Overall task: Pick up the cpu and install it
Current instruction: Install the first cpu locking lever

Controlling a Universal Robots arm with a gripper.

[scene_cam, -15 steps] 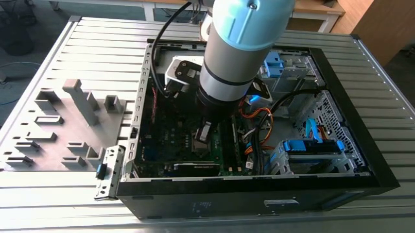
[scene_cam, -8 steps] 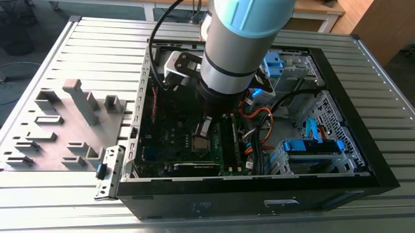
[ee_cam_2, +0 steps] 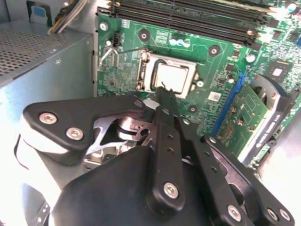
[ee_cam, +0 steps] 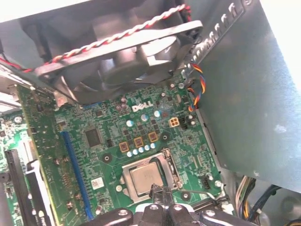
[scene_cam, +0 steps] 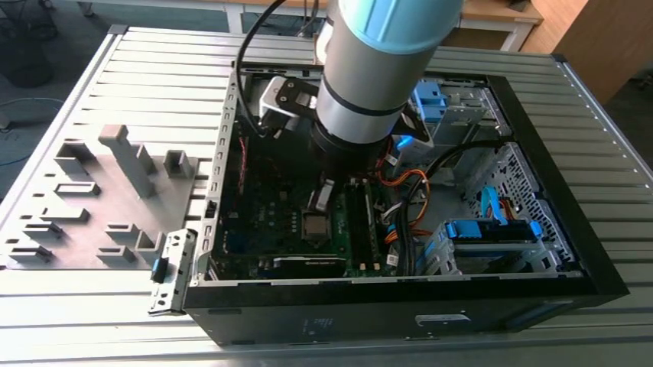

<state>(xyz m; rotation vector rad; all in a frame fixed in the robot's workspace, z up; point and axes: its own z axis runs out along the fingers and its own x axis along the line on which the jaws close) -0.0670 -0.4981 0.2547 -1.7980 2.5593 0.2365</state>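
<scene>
My pincer [ee_cam_2: 164, 93], tips pressed together, empty; cpu [scene_cam: 317, 224] lies in socket [ee_cam_2: 148, 75], six o'clock from pincer in exterior view; placement looks done.

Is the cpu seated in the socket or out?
In: the cpu lies flat inside the socket frame, gripper tip at its edge.
</scene>
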